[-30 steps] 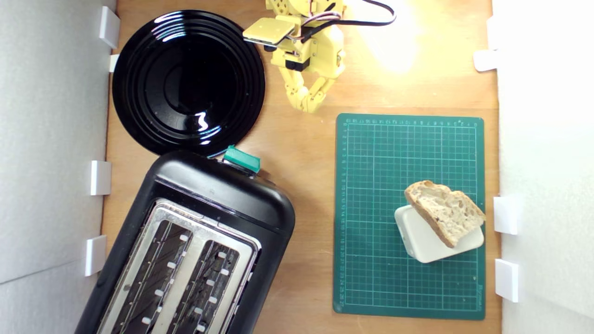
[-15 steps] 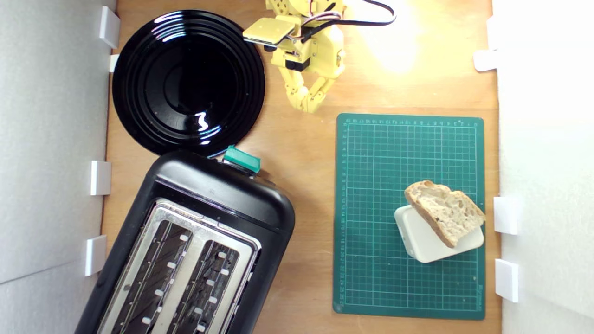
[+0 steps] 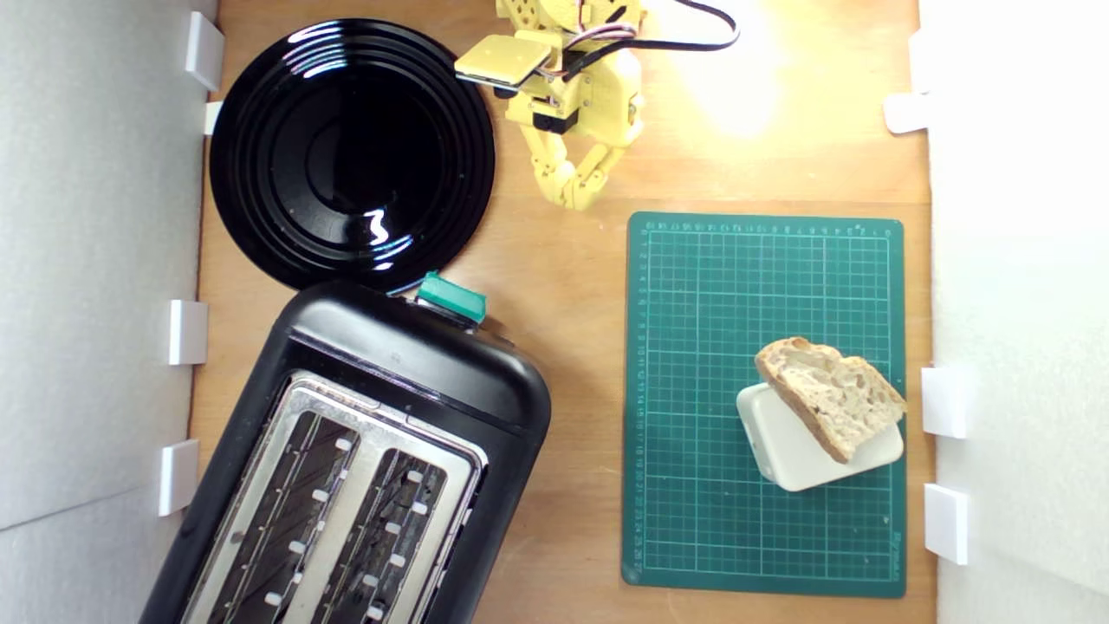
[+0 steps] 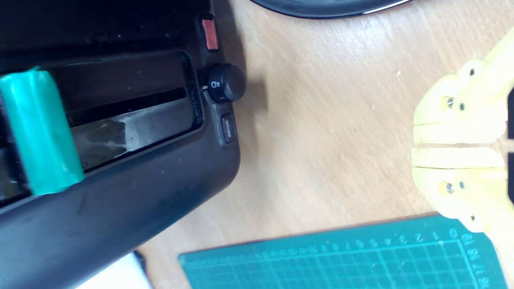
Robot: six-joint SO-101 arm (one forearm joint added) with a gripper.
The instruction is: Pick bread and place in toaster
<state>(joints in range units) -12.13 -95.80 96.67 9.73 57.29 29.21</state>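
Since a second ago almost nothing has moved; only the yellow arm's upper part has shifted very slightly. The gripper (image 3: 573, 192) hangs over bare wooden table (image 3: 554, 286) at about twelve o'clock in the exterior view, its jaws pressed together with nothing between them, as the wrist view also shows (image 4: 417, 144). The bread (image 3: 830, 397) lies on a cream box (image 3: 784, 451) on the green cutting mat (image 3: 693, 347) at four o'clock. The toaster (image 3: 364, 451) stands at seven o'clock, slots empty, teal lever (image 3: 450, 299) toward the black plate (image 3: 351, 152) at eleven o'clock
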